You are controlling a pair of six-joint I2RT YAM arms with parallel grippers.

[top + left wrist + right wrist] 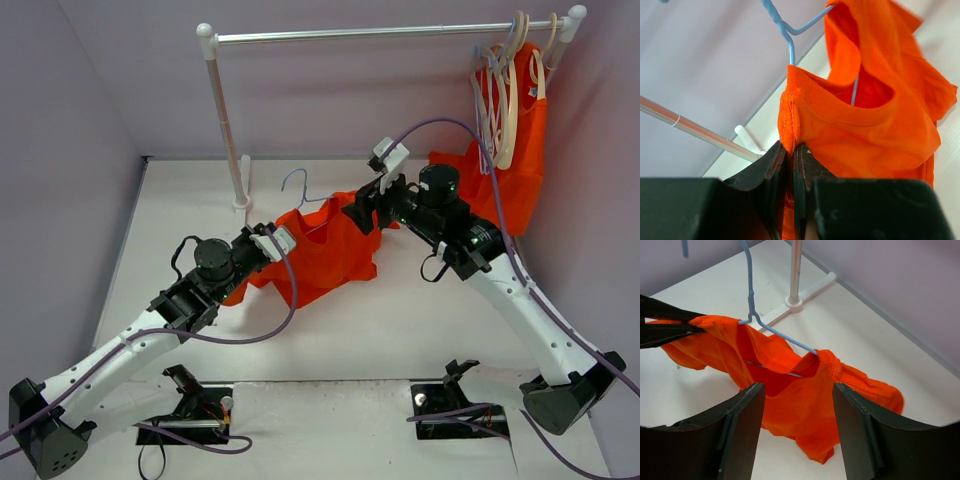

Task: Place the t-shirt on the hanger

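The orange t-shirt (325, 255) hangs bunched in the air over mid-table, held up at its collar. The thin pale blue hanger (295, 183) is threaded into the neck opening, with its hook sticking up and out. In the right wrist view one hanger arm (782, 336) runs into the collar and the lower bar shows inside. My left gripper (790, 149) is shut on the collar seam of the t-shirt (865, 120), just below the hanger's neck (791, 50). My right gripper (796, 387) is open and empty, hovering above the t-shirt (805, 405) on its right side (362, 212).
A clothes rack stands at the back: rail (380, 35), white post (225, 120) and foot (795, 301). At its right end hang several cream hangers (510, 90) and another orange garment (525, 160). Purple walls enclose the table.
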